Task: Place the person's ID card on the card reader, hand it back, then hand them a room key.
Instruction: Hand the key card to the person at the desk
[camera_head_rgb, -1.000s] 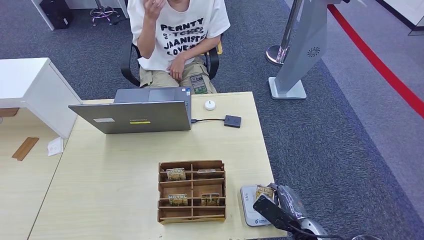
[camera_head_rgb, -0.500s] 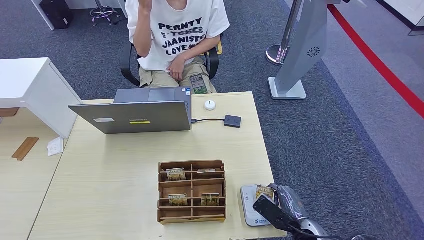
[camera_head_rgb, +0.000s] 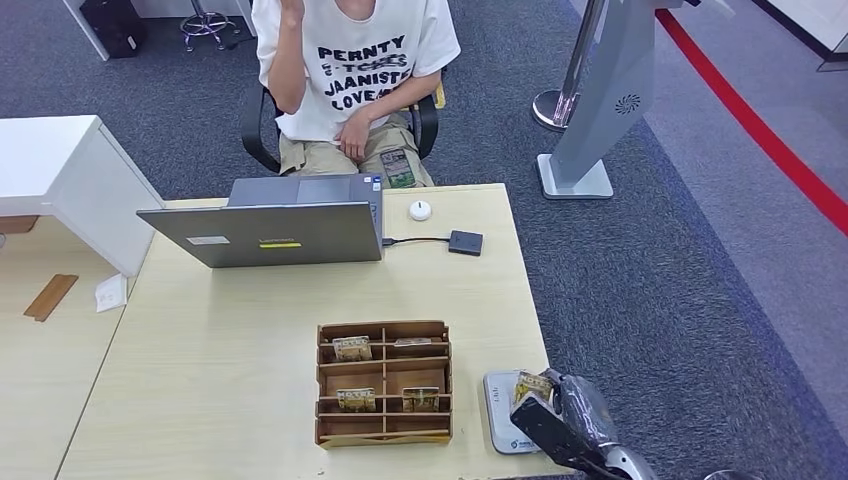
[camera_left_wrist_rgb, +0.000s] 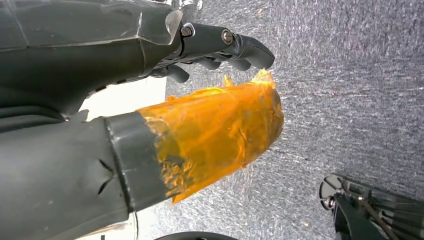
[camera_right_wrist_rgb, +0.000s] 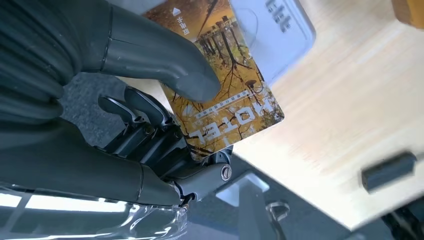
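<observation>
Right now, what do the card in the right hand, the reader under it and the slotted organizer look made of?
Card: likely glossy plastic with a printed photo and HOTEL lettering, held flat and unbent by the right hand.
Card reader: smooth matte white-grey plastic, rounded corners.
Organizer: thin brown wood or fibreboard, with slotted dividers and darker edges.

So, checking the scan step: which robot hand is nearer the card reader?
Right. The right robot hand holds a card just over the card reader; the left robot hand hangs over carpet.
</observation>
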